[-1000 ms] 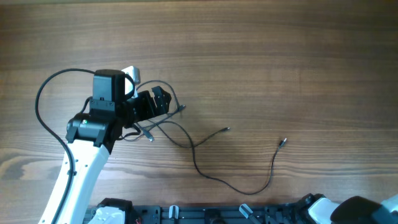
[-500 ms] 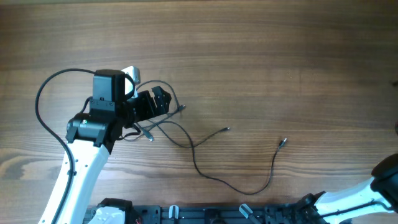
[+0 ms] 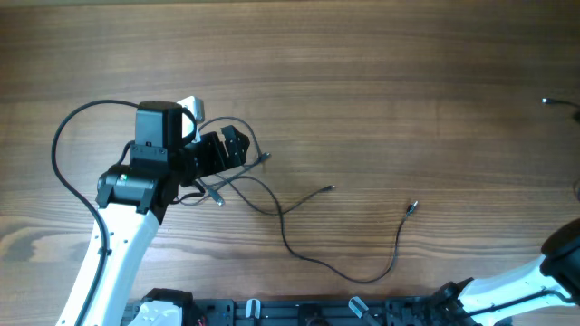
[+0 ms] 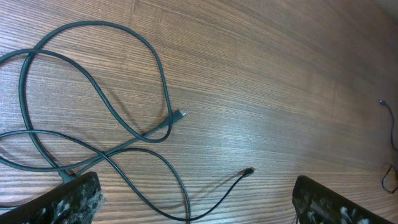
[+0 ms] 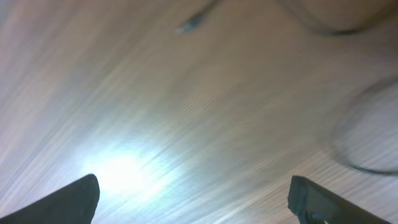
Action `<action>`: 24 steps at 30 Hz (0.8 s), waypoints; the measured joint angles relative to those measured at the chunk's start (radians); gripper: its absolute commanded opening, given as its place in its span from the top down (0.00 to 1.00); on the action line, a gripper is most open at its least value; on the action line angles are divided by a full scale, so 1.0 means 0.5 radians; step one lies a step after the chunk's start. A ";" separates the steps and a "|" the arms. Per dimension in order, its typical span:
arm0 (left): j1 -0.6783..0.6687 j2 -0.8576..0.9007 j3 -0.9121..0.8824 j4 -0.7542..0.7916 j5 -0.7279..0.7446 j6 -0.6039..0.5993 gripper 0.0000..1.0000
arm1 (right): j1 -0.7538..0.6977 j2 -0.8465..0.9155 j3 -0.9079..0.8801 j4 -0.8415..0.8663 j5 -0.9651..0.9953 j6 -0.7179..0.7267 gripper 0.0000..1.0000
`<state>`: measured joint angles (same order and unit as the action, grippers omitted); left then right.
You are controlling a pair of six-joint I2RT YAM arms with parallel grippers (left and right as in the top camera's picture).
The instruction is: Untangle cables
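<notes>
Thin black cables (image 3: 237, 186) lie looped and crossed on the wooden table just under my left gripper (image 3: 237, 148). One long cable (image 3: 362, 272) trails right from the tangle to a plug (image 3: 412, 206). In the left wrist view the loops (image 4: 93, 130) lie ahead of my open left gripper (image 4: 196, 202), with two plug ends (image 4: 180, 114) (image 4: 249, 170) showing and nothing between the fingers. Another thin cable (image 3: 549, 101) shows at the far right edge. The right wrist view is blurred: my right gripper (image 5: 196, 199) stands wide open over bare wood, with cable smears (image 5: 364, 158) beyond it.
My left arm (image 3: 118, 235) rises from the bottom left, its thicker black cable (image 3: 63, 136) arching to the left. Part of my right arm (image 3: 557, 263) shows at the bottom right corner. A black rail (image 3: 299, 312) runs along the front edge.
My right arm has moved down at the bottom right corner, and a thin cable end has appeared at the far right. The left arm and the tangle have not moved.
</notes>
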<state>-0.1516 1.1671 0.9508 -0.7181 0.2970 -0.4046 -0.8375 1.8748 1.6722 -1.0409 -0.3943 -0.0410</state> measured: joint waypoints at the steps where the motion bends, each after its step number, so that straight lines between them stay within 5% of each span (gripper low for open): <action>1: 0.000 0.000 0.000 0.000 0.000 0.000 0.00 | 0.072 0.000 0.000 -0.037 -0.090 -0.064 0.00; 11: 0.000 0.000 0.000 0.052 -0.043 0.000 0.00 | 1.019 0.000 0.000 -0.131 -0.343 -0.113 0.00; 17: 0.063 0.000 0.000 -0.134 -0.648 0.000 0.00 | 1.688 0.001 0.000 0.130 -0.453 0.372 0.00; 24: 0.614 0.000 0.000 -0.189 -0.842 0.161 0.00 | 2.277 0.001 0.000 0.429 -0.246 1.257 0.00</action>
<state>0.1555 1.1671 0.9508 -0.8127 -0.1238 -0.3241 0.3012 1.8751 1.6722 -0.8265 -0.5175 0.5877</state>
